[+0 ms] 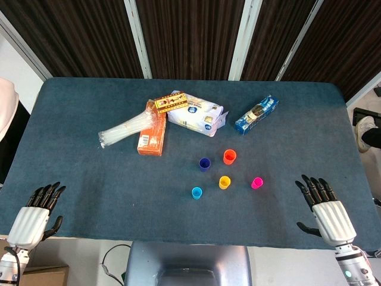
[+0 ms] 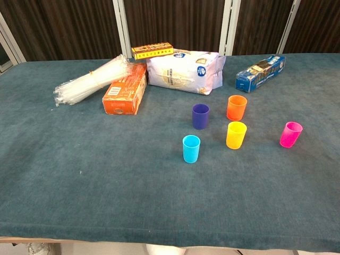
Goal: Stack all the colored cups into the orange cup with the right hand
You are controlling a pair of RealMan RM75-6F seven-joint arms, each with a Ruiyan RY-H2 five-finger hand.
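The orange cup stands upright right of centre on the blue table. Around it stand a purple cup, a yellow cup, a light blue cup and a pink cup, all upright and apart. My right hand hovers open at the table's near right edge, well right of the pink cup, fingers spread and empty. At the near left edge my left hand is open too. The chest view shows neither hand.
At the back lie a bundle of clear straws, an orange box, a white bag with a yellow box on it, and a blue packet. A chair stands below the near edge.
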